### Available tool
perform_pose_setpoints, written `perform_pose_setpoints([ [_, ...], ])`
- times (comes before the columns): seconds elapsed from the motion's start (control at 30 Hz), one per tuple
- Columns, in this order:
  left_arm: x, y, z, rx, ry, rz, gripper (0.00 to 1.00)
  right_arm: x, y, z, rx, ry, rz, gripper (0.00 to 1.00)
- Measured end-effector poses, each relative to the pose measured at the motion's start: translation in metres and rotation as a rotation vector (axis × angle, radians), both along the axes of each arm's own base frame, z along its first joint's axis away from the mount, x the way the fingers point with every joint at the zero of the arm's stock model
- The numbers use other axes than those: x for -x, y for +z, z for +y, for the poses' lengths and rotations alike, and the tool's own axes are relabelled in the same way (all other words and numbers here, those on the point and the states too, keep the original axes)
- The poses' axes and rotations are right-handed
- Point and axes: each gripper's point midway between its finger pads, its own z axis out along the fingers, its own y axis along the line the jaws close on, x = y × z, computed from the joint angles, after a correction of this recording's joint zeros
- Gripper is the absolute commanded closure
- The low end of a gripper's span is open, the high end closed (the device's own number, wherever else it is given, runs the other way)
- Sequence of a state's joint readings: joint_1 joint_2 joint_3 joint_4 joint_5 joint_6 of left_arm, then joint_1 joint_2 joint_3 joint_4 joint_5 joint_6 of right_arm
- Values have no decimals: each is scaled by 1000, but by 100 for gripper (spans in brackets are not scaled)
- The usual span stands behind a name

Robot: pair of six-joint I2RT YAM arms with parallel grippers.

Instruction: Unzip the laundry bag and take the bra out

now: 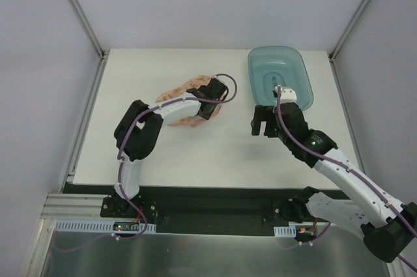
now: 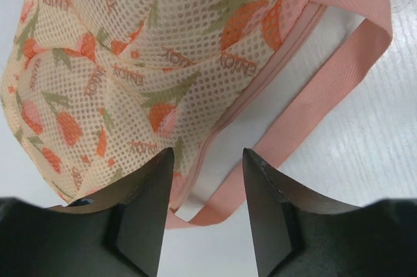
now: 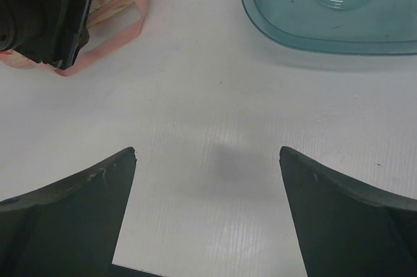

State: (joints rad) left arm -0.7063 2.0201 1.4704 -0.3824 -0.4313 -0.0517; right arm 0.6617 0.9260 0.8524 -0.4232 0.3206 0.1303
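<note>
Left wrist view shows the laundry bag [image 2: 130, 62] up close, its orange net filling the top. The bag lies on the white table [image 1: 195, 153], toward the back and left of the middle. Its pink zip edge [image 2: 260, 85] looks closed, and the bra cannot be seen. The left gripper [image 2: 208, 156] sits at the bag's corner, jaws a little apart with the zip edge between them, not squeezing. So the step looks like finding the zip pull, which is not in view. Next it likely must pinch the pull and slide it along. The right gripper [image 3: 208, 153] hangs over the table between the bag and the blue tub [image 3: 273, 23], jaws wide, and may need to hold the bag down.
</note>
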Motion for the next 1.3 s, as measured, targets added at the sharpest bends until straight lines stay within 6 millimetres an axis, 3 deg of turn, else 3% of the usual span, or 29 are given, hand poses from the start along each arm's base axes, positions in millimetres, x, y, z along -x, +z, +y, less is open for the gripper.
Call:
perform_pose_setpoints([
  [0.1, -4, 0, 1, -20, -8, -7, 44, 0, 1, 0, -3, 1, -3, 4],
  [0.17, -6, 0, 1, -29, -8, -13, 46, 1, 3, 0, -6, 1, -7, 4],
  [0.4, -9, -10, 2, -64, -31, 0, 74, 2, 5, -1, -12, 1, -15, 4],
  [0.5, -9, -12, 4, -80, -37, 2, 98, 2, 6, -1, -14, 1, -18, 4],
  [0.8, -12, -2, 6, -14, -27, 15, 100, 2, 7, -1, -15, 1, -21, 4],
  [0.9, -4, 24, 13, 137, 2, 38, 100, 1, 2, 0, -4, 0, -8, 4],
  [1.07, 6, 108, 30, 474, 50, -5, 100, -4, -17, 11, 18, 25, 53, 2],
  [1.13, 12, 133, 33, 566, 51, -22, 100, -6, -23, 18, 19, 38, 75, 2],
  [1.2, 23, 150, 29, 653, 31, -12, 100, -8, -26, 28, 18, 55, 95, 2],
  [1.3, 39, 160, 17, 751, -5, 39, 100, -13, -22, 48, -14, 104, 119, 1],
])
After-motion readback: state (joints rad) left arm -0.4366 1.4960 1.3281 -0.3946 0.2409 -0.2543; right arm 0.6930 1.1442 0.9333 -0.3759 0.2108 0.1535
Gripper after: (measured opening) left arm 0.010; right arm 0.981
